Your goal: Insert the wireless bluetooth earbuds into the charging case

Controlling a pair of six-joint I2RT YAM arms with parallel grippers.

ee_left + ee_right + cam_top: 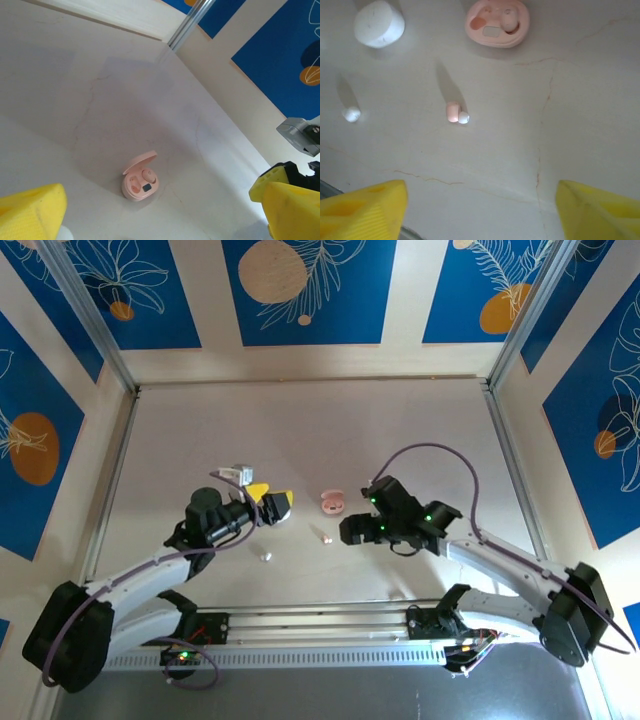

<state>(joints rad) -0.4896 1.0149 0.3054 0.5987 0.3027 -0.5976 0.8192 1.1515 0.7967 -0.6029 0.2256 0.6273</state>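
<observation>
Action centres on the right gripper [480, 200]: its yellow fingers stand wide apart with nothing between them, and it hovers over the pale marbled table [580, 125]. Just ahead of it lies a tiny pale pink plastic earbud [453, 111], loose on the surface with its whitish tip pointing toward the arm. Farther on sits the pebble-shaped pink charging case [497, 22], lid open. One bud seems already seated in it, and the other socket looks empty. A small white earbud [351, 114] lies well apart from the pink one, and a round white case [379, 24] sits beyond it.

The left gripper [275, 504] is also fully spread and holds nothing. It is moving well short of the pink case.

Now, the dangers. That pink bud is small, smooth and rounded, and the fingers are broad, so an off-centre pinch could squirt it sideways or send it rolling. A descent that stops too high closes on air, and one that goes too low scrapes the table. If the bud is gripped crooked it will not drop into its socket, and pressing down could shove the light case along or knock its lid shut.
</observation>
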